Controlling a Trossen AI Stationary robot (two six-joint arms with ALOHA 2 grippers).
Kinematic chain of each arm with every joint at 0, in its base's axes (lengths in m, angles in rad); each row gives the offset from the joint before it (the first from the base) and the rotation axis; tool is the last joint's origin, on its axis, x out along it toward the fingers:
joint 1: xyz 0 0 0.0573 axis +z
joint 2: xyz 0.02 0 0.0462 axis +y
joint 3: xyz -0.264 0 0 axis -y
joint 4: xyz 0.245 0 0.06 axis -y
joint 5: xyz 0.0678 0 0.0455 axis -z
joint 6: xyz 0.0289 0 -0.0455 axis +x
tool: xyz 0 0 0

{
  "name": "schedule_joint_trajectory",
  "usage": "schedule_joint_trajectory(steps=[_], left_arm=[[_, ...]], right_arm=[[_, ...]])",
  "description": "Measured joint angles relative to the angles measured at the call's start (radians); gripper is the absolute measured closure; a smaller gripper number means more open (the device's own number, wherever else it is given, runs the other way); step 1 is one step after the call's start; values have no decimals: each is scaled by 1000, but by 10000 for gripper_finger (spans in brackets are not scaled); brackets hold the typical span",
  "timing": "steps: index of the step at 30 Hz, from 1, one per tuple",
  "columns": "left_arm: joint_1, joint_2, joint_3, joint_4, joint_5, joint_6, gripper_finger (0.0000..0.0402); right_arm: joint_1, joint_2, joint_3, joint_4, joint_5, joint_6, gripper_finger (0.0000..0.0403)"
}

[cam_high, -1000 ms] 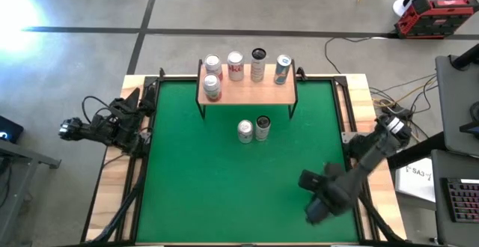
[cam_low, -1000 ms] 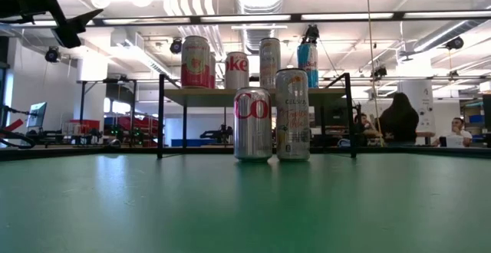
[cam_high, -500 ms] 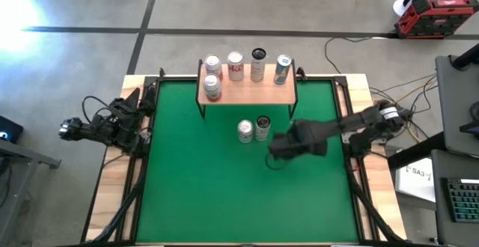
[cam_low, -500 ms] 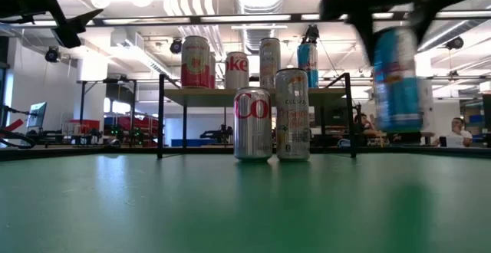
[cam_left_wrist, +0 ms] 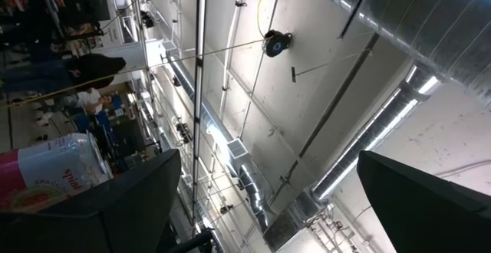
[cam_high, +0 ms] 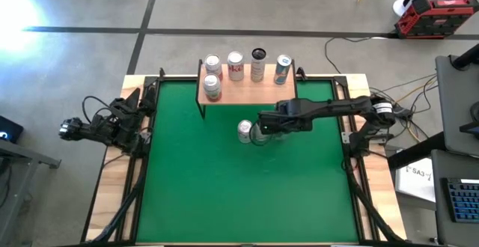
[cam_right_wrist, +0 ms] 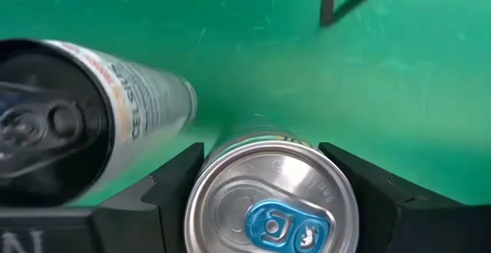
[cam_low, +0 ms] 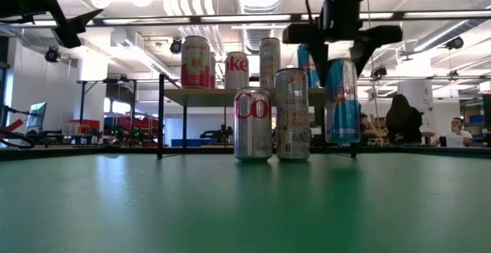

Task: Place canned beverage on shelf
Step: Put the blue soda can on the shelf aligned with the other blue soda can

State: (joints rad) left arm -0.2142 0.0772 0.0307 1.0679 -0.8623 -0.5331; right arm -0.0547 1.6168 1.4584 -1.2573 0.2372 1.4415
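The right gripper (cam_low: 342, 54) is clamped on a blue and silver can (cam_low: 342, 102), gripping its upper part with one finger on each side. In the right wrist view the can's silver top with its blue pull tab (cam_right_wrist: 271, 207) sits squarely between the two fingers (cam_right_wrist: 170, 188). The can hangs upright, clear of the green mat (cam_high: 224, 194), just beside the tall Celsius can (cam_low: 291, 113) that stands in front of the shelf (cam_high: 247, 91).

The shelf stands at the far edge of the mat. On it are a red and white can (cam_low: 196, 61) at one end, a Coke can (cam_low: 236, 71), a slim tall can (cam_low: 269, 63) and a blue can (cam_low: 308, 63) at the other end; the high view shows a fifth can (cam_high: 212, 87) at the shelf's front edge, on the red can's side. The rest of the shelf's front half is bare wood. In front of the shelf a silver can with red "Co" lettering (cam_low: 252, 123) touches the Celsius can. The mat nearer than these cans is open.

The left gripper (cam_high: 75, 129) rests off the mat at the tabletop's side, well apart from the shelf, its fingers (cam_left_wrist: 115, 207) spread wide on nothing.
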Motion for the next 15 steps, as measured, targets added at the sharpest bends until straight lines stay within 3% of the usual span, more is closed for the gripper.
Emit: schedule_joint_trajectory(steps=[5,15], left_arm=[[0,0,0,-1,0,0,22],[0,0,0,-17,0,0,22]], right_arm=[[-36,37,-1,31,-1,-108,162],[-49,74,-1,77,0,-172,170]])
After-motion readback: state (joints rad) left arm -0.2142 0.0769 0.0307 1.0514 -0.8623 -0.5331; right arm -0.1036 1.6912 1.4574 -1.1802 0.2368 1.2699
